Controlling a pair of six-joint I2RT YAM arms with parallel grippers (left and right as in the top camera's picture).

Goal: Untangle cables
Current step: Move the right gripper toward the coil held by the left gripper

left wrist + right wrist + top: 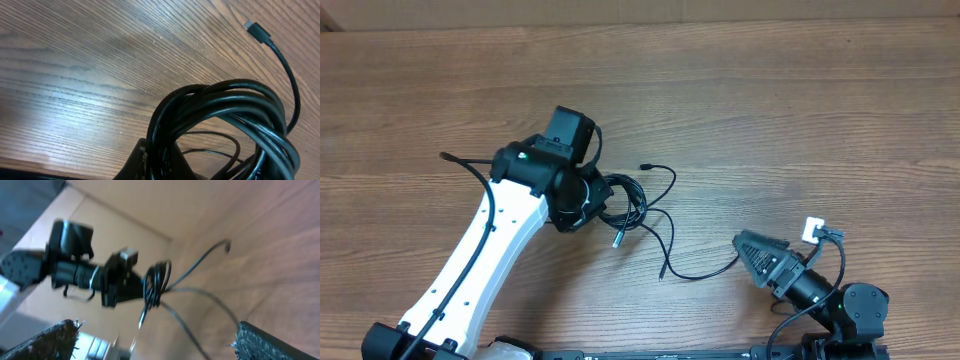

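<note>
A bundle of thin black cables point(632, 205) hangs from my left gripper above the middle of the wooden table, with loose ends trailing right: one plug tip point(645, 166) at the top, a metallic tip point(616, 240) below, and a long strand point(700, 272) running toward the right arm. My left gripper point(588, 200) is shut on the coiled cables point(220, 107); the coil passes between its fingers point(162, 160). A plug end point(256, 31) hangs free above the wood. My right gripper point(748, 250) is open and empty, just right of the long strand's end; its fingers frame the cables point(157, 285) from afar.
The wooden table point(770, 100) stretches all round. A small white tag point(814, 230) sits on the right arm. The left arm's white link point(480, 260) crosses the lower left.
</note>
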